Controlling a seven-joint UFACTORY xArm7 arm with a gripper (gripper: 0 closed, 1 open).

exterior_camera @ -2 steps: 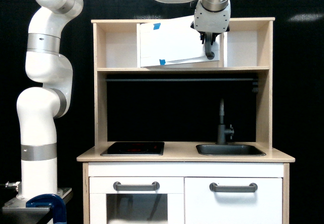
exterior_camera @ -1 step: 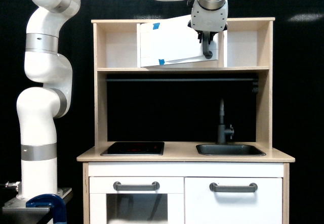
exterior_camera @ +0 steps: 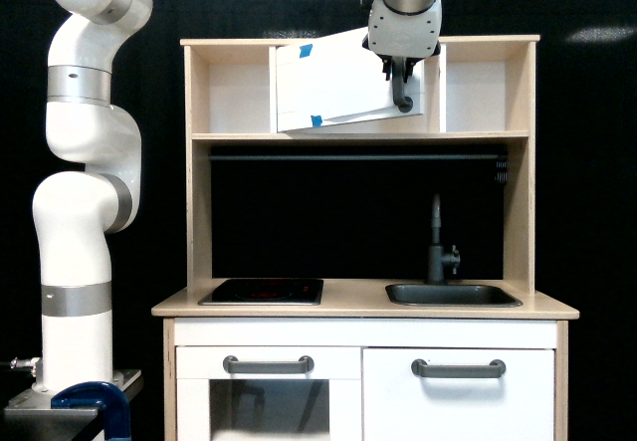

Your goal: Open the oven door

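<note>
The oven door (exterior_camera: 333,83) is the wide white panel with small blue tape pieces in the top shelf of the toy kitchen. It is hinged on the exterior view's left and stands swung partly outward, its free edge tilted toward the camera. Its vertical grey bar handle (exterior_camera: 403,101) runs down that free edge. My gripper (exterior_camera: 400,71) comes down from above and is shut on the upper part of the handle, so the fingertips are hard to make out.
Wooden side walls (exterior_camera: 519,83) and a shelf board (exterior_camera: 358,136) frame the door's compartment. Below are a black hob (exterior_camera: 261,292), a sink (exterior_camera: 453,295) with a dark faucet (exterior_camera: 436,242), and two lower white doors with horizontal grey handles (exterior_camera: 268,366) (exterior_camera: 459,368).
My gripper has moved toward the exterior view's left with the handle, and the door's free edge has swung further out from the compartment.
</note>
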